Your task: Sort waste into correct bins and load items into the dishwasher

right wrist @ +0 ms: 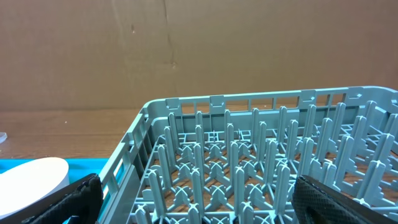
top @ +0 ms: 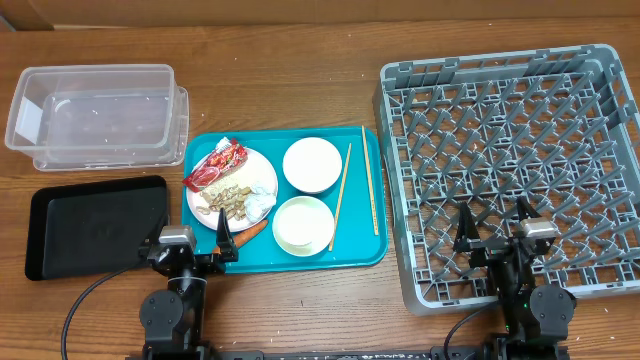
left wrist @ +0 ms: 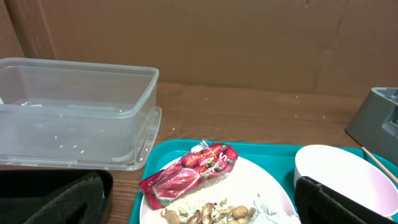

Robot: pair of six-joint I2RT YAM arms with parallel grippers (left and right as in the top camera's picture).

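Two claws hanging released, empty; nothing sorted yet.
At six o'clock the left gripper point(top: 190, 248) is hovering before the plate point(top: 262, 172); the right gripper point(top: 493, 228) is idling over the grey rack point(top: 510, 150). Seemingly the first step is pending: grasping the red wrapper point(top: 215, 163), then carrying it toward the clear tub point(top: 95, 110) at ten o'clock. Beneath, the wooden table point(top: 300, 300) is running back to cardboard point(left wrist: 249, 37).
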